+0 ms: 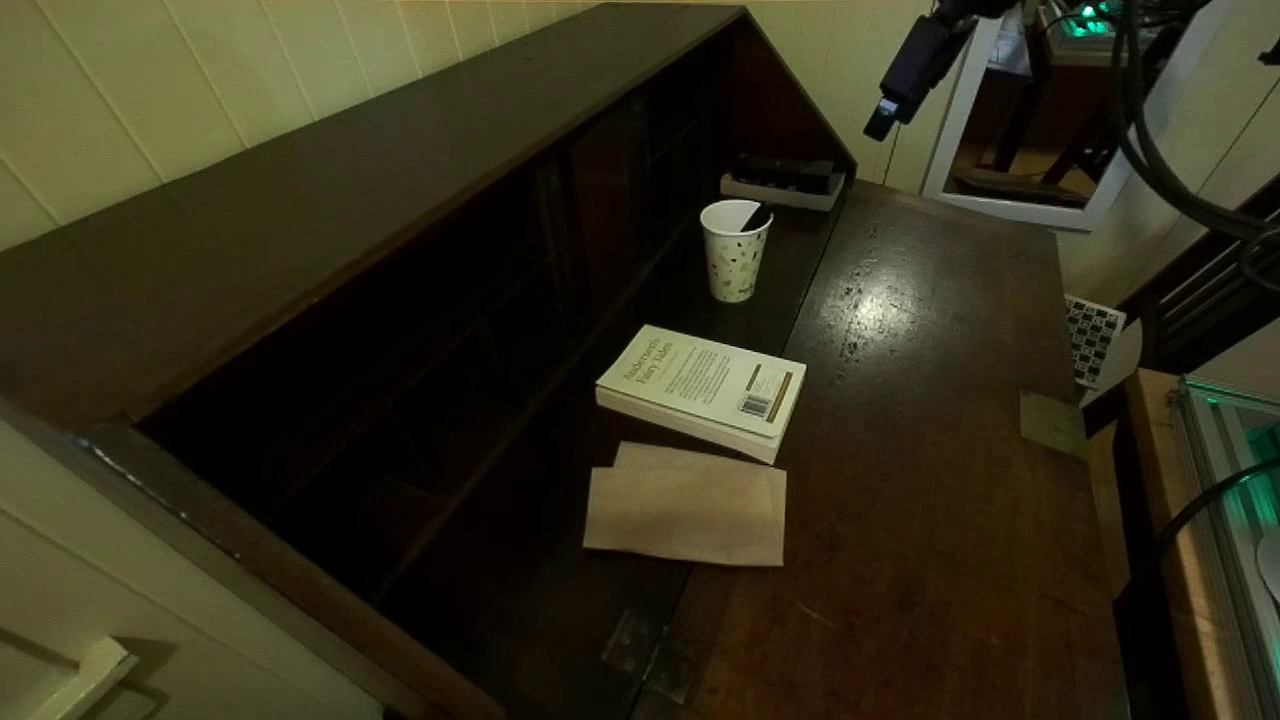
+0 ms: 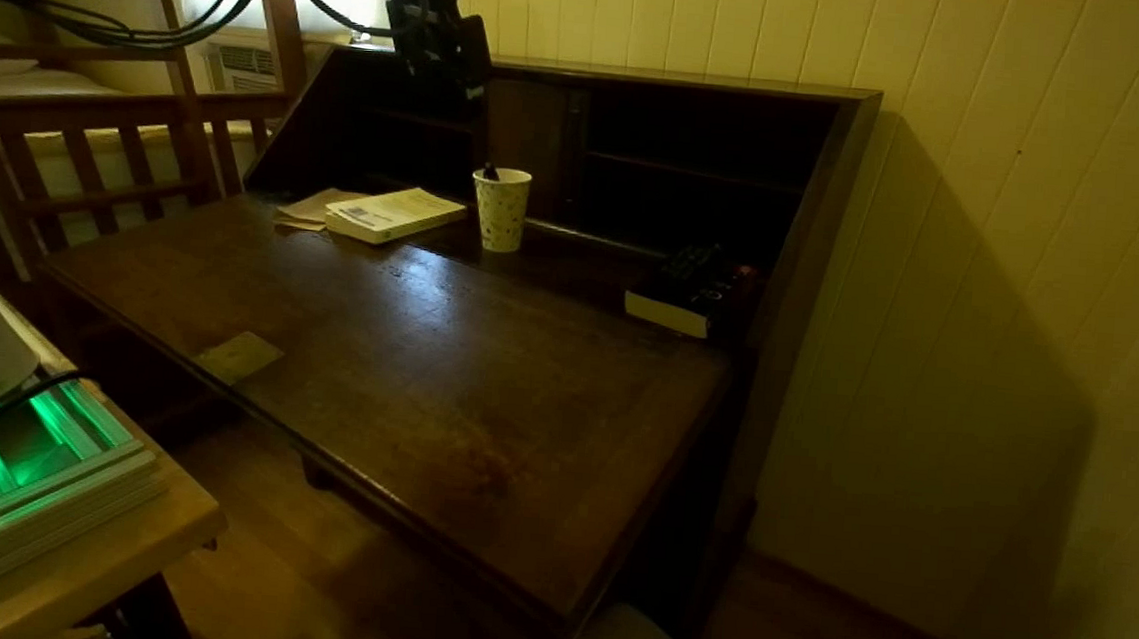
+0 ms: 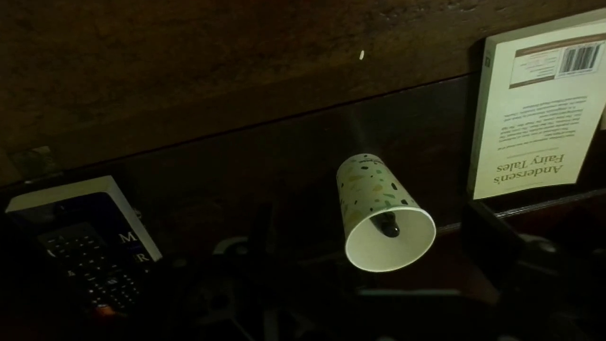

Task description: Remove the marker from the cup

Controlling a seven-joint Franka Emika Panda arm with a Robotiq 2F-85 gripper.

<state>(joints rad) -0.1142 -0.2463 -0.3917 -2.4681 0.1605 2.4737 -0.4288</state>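
Observation:
The cup (image 1: 735, 262) is white with coloured flecks and stands upright on the dark desk; it also shows in an exterior view (image 2: 502, 217) and in the wrist view (image 3: 371, 184). The dark marker (image 1: 757, 216) stands tilted inside the cup, its end at the rim; its rounded tip shows inside the cup in the wrist view (image 3: 390, 227). Its lower part is hidden by the cup wall. My gripper (image 3: 371, 218) is open, with its dark fingers apart on either side of the cup in the wrist view. It is above the desk, apart from the cup, in both exterior views (image 1: 882, 118) (image 2: 473, 87).
A white book (image 1: 705, 390) lies beside the cup, with brown paper (image 1: 690, 510) past it. A dark thick book (image 2: 697, 288) lies on the cup's other side. The desk's shelf hutch (image 2: 703, 128) rises behind the cup.

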